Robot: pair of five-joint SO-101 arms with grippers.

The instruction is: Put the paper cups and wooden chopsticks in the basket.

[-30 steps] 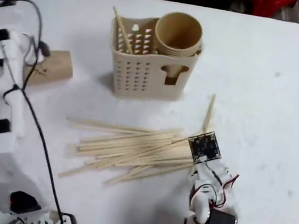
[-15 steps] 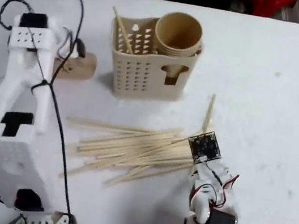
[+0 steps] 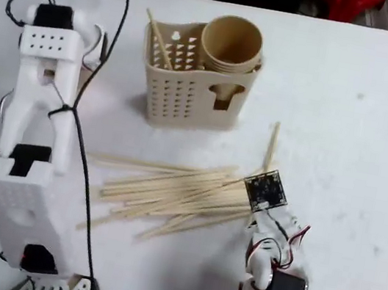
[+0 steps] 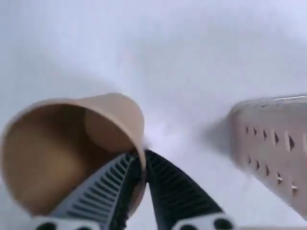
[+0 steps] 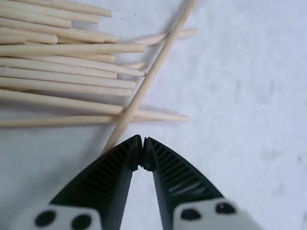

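Observation:
In the left wrist view my left gripper (image 4: 142, 160) is shut on the rim of a tan paper cup (image 4: 57, 143), which tilts with its mouth toward the camera. The perforated basket (image 4: 273, 134) stands a short way off beside it. From above, my left arm (image 3: 43, 90) stretches along the table's left side and covers the cup. The basket (image 3: 189, 85) holds stacked paper cups (image 3: 231, 43) and one chopstick (image 3: 159, 41). A pile of wooden chopsticks (image 3: 171, 193) lies mid-table. My right gripper (image 5: 142, 153) is shut and empty, just short of the chopsticks (image 5: 67, 72).
A black cable (image 3: 87, 135) runs along the left arm across the table's left part. The right arm (image 3: 272, 232) sits at the near edge beside the pile. The white table (image 3: 361, 128) is bare to the right of the basket.
My left arm has swung toward the far side and the basket, carrying the paper cup off its spot at the left. The cup is now hidden under the arm. The right arm stayed still.

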